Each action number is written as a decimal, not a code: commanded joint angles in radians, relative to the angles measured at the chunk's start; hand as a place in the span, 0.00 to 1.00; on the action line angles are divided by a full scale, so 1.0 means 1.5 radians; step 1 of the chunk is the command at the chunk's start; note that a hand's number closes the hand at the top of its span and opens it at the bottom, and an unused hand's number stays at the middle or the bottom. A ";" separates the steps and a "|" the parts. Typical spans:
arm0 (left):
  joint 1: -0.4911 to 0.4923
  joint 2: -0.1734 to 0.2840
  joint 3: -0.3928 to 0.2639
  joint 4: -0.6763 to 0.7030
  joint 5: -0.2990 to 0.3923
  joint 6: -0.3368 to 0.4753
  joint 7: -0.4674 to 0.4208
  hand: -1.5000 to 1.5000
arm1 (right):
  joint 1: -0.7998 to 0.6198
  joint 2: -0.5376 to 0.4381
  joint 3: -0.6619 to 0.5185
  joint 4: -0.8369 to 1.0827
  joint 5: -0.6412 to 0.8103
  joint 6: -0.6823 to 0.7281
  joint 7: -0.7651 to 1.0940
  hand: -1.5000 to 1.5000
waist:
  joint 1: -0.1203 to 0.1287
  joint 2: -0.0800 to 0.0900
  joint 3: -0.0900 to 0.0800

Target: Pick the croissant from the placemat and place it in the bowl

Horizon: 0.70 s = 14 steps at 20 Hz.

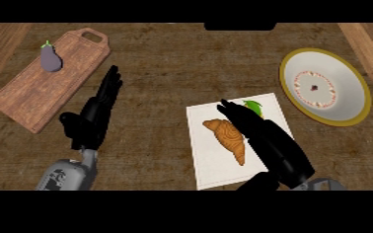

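Croissant (227,139) on the white placemat (211,165), near the counter's front edge. Further left: eggplant (50,59) on a wooden cutting board (44,96) toward the back-left corner; left hand (93,116) resting open, fingers straight. Right hand (266,138) flat over the placemat, fingers extended just beside the croissant, holding nothing. Bowl (324,86) at the right edge.

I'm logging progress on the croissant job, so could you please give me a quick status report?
Left hand open, resting left. Right hand open, over the placemat beside the croissant, not gripping. Bowl empty at right. Small green item by the fingers.
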 commanded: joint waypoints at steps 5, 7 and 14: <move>0.009 0.011 0.022 -0.103 -0.018 -0.026 0.096 0.50 | 0.062 0.010 -0.061 0.028 0.001 0.044 -0.103 0.00 | 0.000 -0.001 0.000; 0.039 -0.028 0.020 0.007 -0.046 -0.017 -0.036 0.50 | 0.054 0.033 -0.071 -0.028 -0.036 0.081 -0.063 0.00 | -0.002 0.000 0.000; 0.012 -0.063 0.028 0.010 -0.076 -0.018 -0.011 0.50 | 0.094 0.088 -0.078 -0.016 -0.017 0.091 -0.105 0.00 | -0.003 0.000 0.000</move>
